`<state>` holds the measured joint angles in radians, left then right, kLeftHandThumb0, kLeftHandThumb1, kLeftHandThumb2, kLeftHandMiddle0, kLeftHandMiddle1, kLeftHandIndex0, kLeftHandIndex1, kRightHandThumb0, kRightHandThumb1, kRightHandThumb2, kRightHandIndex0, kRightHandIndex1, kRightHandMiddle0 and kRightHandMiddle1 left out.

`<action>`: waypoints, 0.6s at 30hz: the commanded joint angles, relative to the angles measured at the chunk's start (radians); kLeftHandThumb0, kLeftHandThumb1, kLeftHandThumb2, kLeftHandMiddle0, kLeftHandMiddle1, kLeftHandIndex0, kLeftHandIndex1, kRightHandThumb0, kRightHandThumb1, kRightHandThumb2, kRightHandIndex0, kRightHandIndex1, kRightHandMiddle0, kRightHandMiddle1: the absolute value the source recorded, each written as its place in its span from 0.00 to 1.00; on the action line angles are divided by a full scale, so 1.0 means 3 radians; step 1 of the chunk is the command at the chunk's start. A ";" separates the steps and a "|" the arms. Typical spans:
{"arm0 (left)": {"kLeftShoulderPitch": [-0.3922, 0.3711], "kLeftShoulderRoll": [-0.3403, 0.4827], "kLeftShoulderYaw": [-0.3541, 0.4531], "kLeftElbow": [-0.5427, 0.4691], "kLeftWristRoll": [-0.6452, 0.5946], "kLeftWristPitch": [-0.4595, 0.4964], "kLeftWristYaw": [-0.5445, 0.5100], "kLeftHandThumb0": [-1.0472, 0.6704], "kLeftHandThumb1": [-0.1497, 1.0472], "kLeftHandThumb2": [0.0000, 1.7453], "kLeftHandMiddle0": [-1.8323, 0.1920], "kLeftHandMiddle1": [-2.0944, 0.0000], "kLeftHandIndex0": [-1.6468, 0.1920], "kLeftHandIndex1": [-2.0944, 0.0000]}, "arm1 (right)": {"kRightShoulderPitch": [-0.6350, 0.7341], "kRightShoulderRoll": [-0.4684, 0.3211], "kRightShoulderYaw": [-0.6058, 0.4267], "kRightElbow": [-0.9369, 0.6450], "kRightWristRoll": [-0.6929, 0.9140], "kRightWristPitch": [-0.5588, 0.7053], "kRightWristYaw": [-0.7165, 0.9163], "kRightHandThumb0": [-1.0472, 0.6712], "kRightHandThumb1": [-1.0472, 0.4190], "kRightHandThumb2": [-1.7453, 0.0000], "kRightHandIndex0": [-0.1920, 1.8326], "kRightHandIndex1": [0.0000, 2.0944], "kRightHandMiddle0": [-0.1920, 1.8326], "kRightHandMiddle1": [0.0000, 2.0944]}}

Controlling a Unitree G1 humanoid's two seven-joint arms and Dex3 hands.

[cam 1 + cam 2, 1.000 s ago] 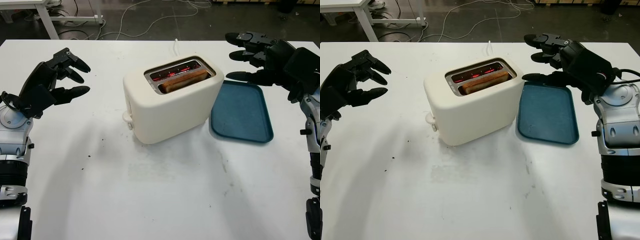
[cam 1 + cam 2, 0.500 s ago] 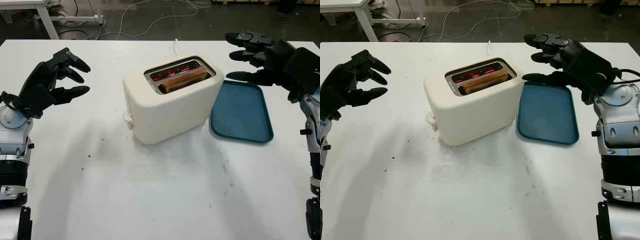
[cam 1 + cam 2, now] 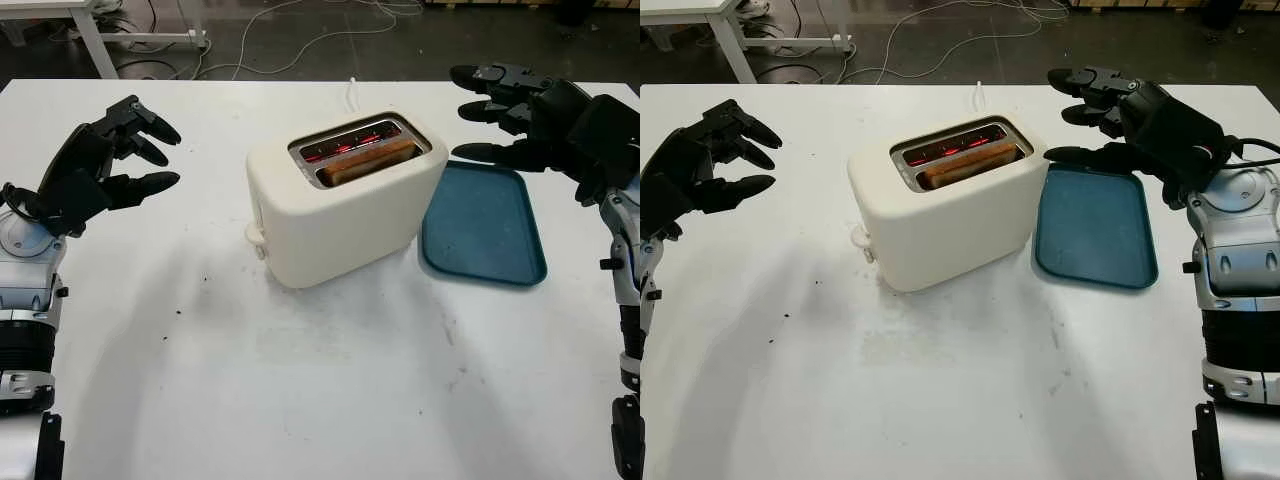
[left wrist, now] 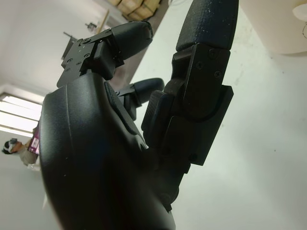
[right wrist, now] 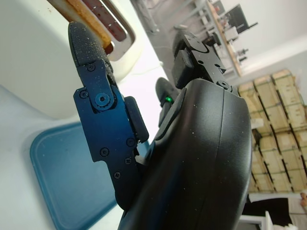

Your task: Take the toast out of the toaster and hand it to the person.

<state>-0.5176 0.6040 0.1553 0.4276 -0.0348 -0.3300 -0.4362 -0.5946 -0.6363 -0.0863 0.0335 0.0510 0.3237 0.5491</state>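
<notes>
Nothing has moved. Toast (image 3: 368,160) sits in the toaster (image 3: 345,205) at the desk (image 3: 330,390) middle, long side pointing 2 o'clock. Left hand (image 3: 100,165) at 9 and right hand (image 3: 530,120) at 2 o'clock are open.

You're looking past a white table (image 3: 330,400) to a dark floor (image 3: 300,35) strewn with pale cables (image 3: 250,20); a white desk leg (image 3: 90,40) stands beyond its far left corner, stacked cardboard boxes (image 5: 283,153) behind.
</notes>
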 commanded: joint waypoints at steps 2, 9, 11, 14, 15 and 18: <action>0.0014 0.0002 0.0032 0.0012 -0.0041 -0.0027 -0.0007 0.00 0.89 0.09 0.83 0.26 0.81 0.31 | 0.0009 0.0000 -0.0011 -0.0029 -0.0002 -0.0079 -0.0019 0.23 0.17 1.00 0.09 0.33 0.25 0.03; 0.0025 0.0002 0.0029 -0.0004 -0.0012 -0.0029 0.0027 0.00 0.89 0.08 0.82 0.26 0.80 0.31 | 0.0002 -0.0010 -0.0007 -0.0002 0.0019 -0.0087 0.0004 0.22 0.17 1.00 0.09 0.30 0.24 0.02; 0.0031 0.0001 0.0030 -0.0005 -0.0011 -0.0026 0.0031 0.00 0.89 0.08 0.82 0.26 0.81 0.31 | 0.0006 -0.0006 -0.0014 -0.0009 0.0039 -0.0078 0.0018 0.23 0.17 1.00 0.09 0.30 0.24 0.02; 0.0033 -0.0001 0.0032 0.0000 -0.0015 -0.0038 0.0028 0.00 0.89 0.09 0.82 0.26 0.80 0.31 | 0.0007 0.0013 -0.0028 -0.0015 0.0065 -0.0024 0.0001 0.23 0.17 1.00 0.09 0.30 0.24 0.02; 0.0034 0.0002 0.0030 -0.0004 -0.0006 -0.0045 0.0032 0.00 0.89 0.09 0.82 0.26 0.80 0.31 | 0.0009 0.0013 -0.0024 -0.0009 0.0058 -0.0039 -0.0006 0.23 0.17 1.00 0.09 0.30 0.24 0.02; 0.0038 0.0002 0.0034 -0.0010 -0.0005 -0.0032 0.0043 0.00 0.89 0.09 0.82 0.26 0.80 0.31 | -0.0001 0.0021 -0.0021 0.0005 0.0081 -0.0025 0.0010 0.24 0.17 1.00 0.09 0.30 0.23 0.02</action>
<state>-0.5175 0.6040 0.1559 0.4273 -0.0348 -0.3301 -0.4343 -0.5946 -0.6362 -0.0863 0.0345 0.0654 0.3230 0.5499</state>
